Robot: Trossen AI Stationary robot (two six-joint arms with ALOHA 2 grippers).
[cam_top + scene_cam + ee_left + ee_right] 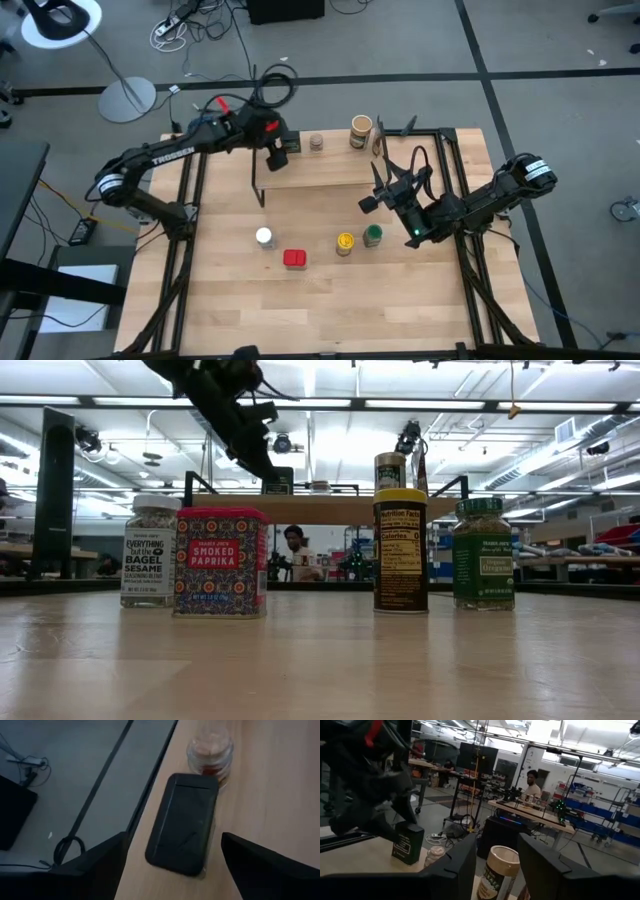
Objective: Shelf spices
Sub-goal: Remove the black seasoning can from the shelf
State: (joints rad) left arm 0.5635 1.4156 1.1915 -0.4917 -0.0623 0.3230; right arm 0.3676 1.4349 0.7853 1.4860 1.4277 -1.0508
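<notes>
Left end effector [170, 865] gapes wide above the dark tin [182, 822], untouched.

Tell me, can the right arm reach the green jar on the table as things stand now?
Probably yes. The right pincer hangs open well above and behind the green jar, with nothing between them. The yellow-lidded jar stands close beside it, so the fingers have little room on that side.

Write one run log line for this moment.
left gripper: open above dark tin on shelf | right gripper: empty, waiting
</notes>
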